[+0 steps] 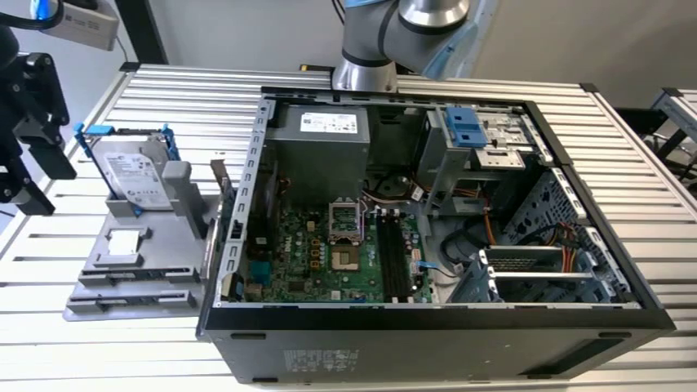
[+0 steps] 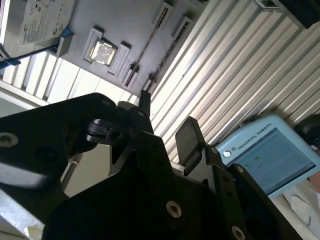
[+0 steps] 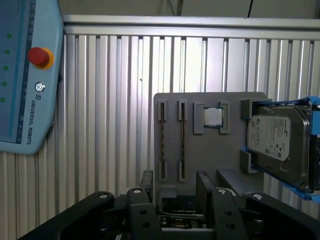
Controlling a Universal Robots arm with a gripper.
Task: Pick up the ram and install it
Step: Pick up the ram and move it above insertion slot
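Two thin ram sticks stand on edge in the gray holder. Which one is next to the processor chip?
The ram stick bordering the chip; the other stick runs along the holder's outer edge.

One arm [image 1: 370,57], silver metal tube with grey joint housings and a pale blue cap: lower segment upright at the top middle of the exterior view. One gripper [image 3: 175,176], matte black, two-fingered, with bolted linkage plates: in both wrist views, tips aimed away from the cameras; same gripper [image 1: 46,188] hanging at the exterior view's left edge, tips downward. Two fingers [image 2: 188,136], flat black pads: spread apart, open gap between them.
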